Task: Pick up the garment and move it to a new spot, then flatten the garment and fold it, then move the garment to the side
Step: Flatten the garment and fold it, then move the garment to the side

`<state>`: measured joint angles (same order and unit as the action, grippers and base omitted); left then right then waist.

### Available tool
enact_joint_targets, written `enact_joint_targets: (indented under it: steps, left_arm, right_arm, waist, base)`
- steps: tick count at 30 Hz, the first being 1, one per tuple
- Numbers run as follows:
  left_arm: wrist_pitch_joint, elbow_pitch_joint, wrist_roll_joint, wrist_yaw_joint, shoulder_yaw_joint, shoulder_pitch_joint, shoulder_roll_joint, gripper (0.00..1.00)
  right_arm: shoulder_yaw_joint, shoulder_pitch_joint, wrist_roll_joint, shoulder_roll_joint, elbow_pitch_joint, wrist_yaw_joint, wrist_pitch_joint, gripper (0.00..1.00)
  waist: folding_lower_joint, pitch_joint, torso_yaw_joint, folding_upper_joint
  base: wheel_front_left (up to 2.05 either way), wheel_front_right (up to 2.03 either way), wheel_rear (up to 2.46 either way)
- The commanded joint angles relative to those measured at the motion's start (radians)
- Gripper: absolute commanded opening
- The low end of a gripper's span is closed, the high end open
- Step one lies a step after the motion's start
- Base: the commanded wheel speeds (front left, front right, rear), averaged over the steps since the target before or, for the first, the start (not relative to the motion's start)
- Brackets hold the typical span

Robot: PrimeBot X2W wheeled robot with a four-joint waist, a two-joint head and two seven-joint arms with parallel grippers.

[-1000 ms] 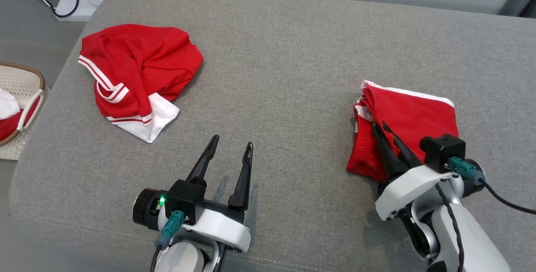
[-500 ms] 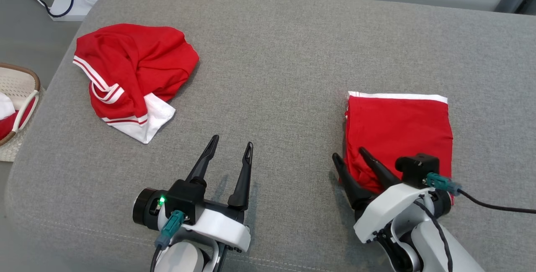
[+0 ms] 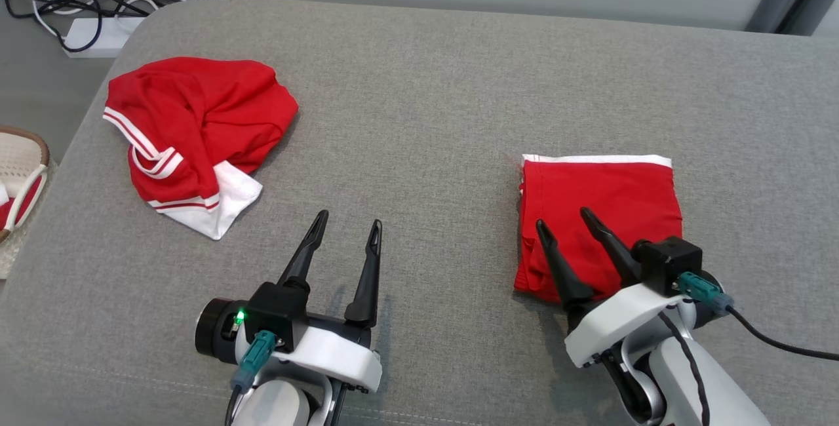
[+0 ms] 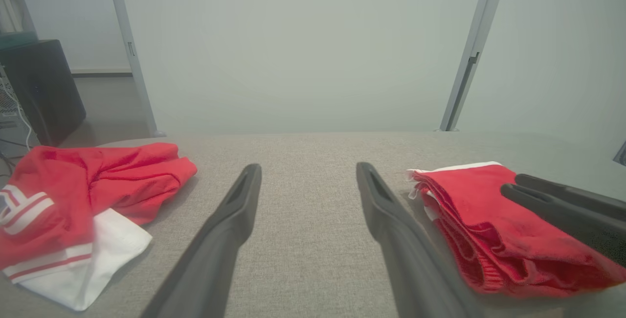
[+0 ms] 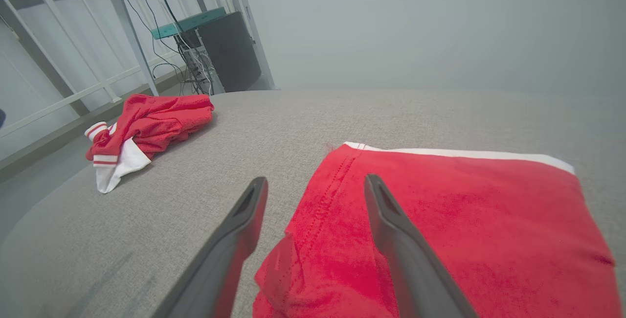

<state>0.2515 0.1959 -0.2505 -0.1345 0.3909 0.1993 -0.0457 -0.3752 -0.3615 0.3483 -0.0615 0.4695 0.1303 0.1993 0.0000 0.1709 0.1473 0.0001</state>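
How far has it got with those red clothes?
Done: the folded garment lies flat at the right of the grey cushion. In hand: nothing; the right gripper hangs open over its near edge, the left gripper open too. Left: the crumpled garment at far left looks untouched.

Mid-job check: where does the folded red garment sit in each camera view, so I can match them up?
Head view: folded garment lies right of centre, the right gripper over its near edge.
Left wrist view: folded garment at lower right.
Right wrist view: folded garment across the lower middle and right.
Shared landmark: crumpled garment, upper left in head view, far left in left wrist view, left of centre in right wrist view.
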Motion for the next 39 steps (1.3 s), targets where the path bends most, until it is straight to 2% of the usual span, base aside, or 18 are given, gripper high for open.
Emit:
enact_joint_targets:
  steps: [1, 7, 13, 19, 24, 31, 39]
  left_arm:
    - [0.01, -0.032, 0.006, -0.014, -0.041, -0.005, -0.004, 1.0]
    - [0.01, -0.046, 0.017, -0.02, -0.071, -0.027, -0.004, 1.0]
    - [0.01, -0.057, 0.032, -0.018, -0.098, -0.051, -0.004, 1.0]
    - [0.01, -0.067, 0.04, -0.014, -0.124, -0.09, -0.004, 1.0]
    - [0.01, -0.085, 0.044, -0.011, -0.124, -0.108, -0.004, 1.0]
    - [0.01, -0.107, 0.05, -0.009, -0.128, -0.148, -0.004, 1.0]
    - [0.01, -0.123, 0.073, 0.014, -0.134, -0.201, -0.004, 1.0]
  right_arm:
    - [0.01, -0.008, -0.024, 0.011, -0.012, 0.0, 0.021, 1.0]
    - [0.14, 0.013, -0.127, 0.011, -0.015, 0.0, 0.054, 1.0]
    - [0.225, 0.079, -0.167, 0.008, -0.101, 0.0, 0.062, 1.0]
    - [0.23, 0.174, -0.155, -0.003, -0.182, 0.0, 0.062, 1.0]
    - [0.228, 0.233, -0.135, -0.037, -0.245, 0.0, 0.062, 1.0]
    - [0.243, 0.297, -0.093, -0.057, -0.305, 0.0, 0.062, 1.0]
    - [0.242, 0.354, -0.034, -0.086, -0.335, 0.0, 0.062, 1.0]
  waist:
    - [0.0, -0.012, -0.015, -0.0001]
    - [0.0, -0.038, -0.057, -0.0001]
    - [0.0, -0.074, -0.096, -0.0001]
    - [0.0, -0.117, -0.135, -0.0001]
    - [0.0, -0.129, -0.149, -0.0001]
    - [0.0, -0.149, -0.158, -0.0001]
    - [0.0, -0.162, -0.153, -0.0001]
  base:
    - [0.0, 0.0, 0.0]
    - [0.0, 0.0, 0.0]
    - [0.0, 0.0, 0.0]
    - [0.0, 0.0, 0.0]
    - [0.0, 0.0, 0.0]
    - [0.0, 0.0, 0.0]
    - [0.0, 0.0, 0.0]
